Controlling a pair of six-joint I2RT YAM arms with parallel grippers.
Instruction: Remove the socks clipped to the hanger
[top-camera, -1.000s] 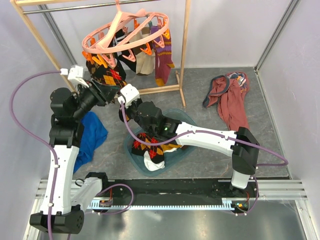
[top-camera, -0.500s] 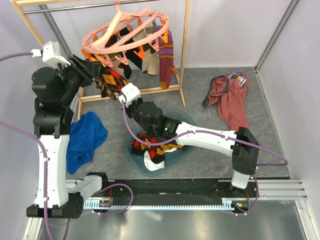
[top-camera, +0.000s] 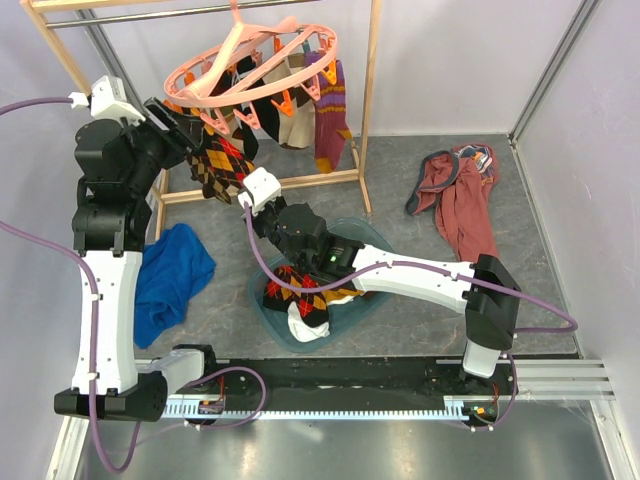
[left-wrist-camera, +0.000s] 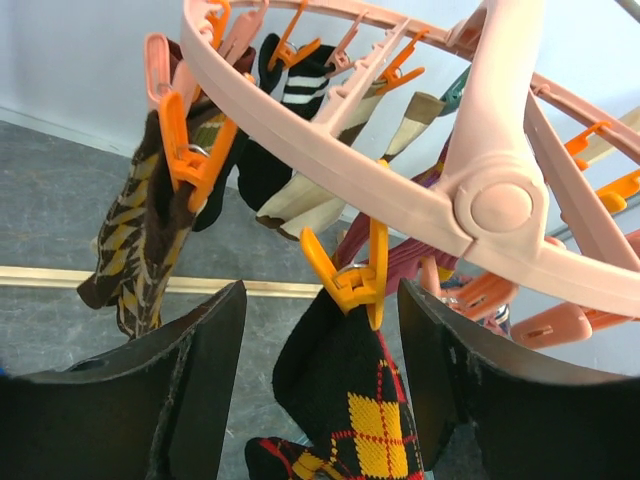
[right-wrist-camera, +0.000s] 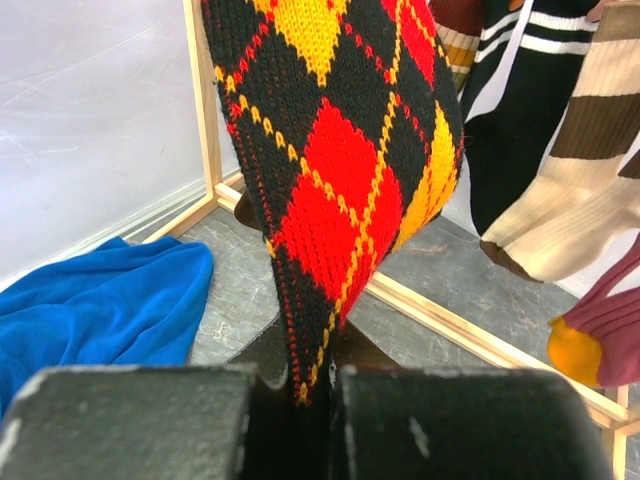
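Note:
The salmon-pink ring hanger (top-camera: 250, 58) hangs from the wooden rack's rail, with several socks on its orange and pink clips. My left gripper (top-camera: 182, 122) is up beside the ring. In the left wrist view it (left-wrist-camera: 320, 325) is open, its fingers on either side of the black-red-yellow argyle sock (left-wrist-camera: 372, 405), which hangs from an orange clip (left-wrist-camera: 350, 283) under the ring (left-wrist-camera: 400, 195). My right gripper (top-camera: 244, 190) is below. In the right wrist view it (right-wrist-camera: 300, 388) is shut on the lower end of the same argyle sock (right-wrist-camera: 345, 170). Striped, black and beige socks (right-wrist-camera: 560, 150) hang behind.
The wooden rack frame (top-camera: 365, 120) stands round the hanger, its base bar (right-wrist-camera: 470, 330) on the floor. A blue cloth (top-camera: 170, 275) lies left. A teal basket (top-camera: 355, 300) under the right arm holds argyle and white socks. A maroon garment (top-camera: 460, 195) lies right.
My left arm has risen from beside the blue cloth up to the hanger ring and edged left, with the argyle sock between its fingers. The right gripper has kept its hold, hardly moving.

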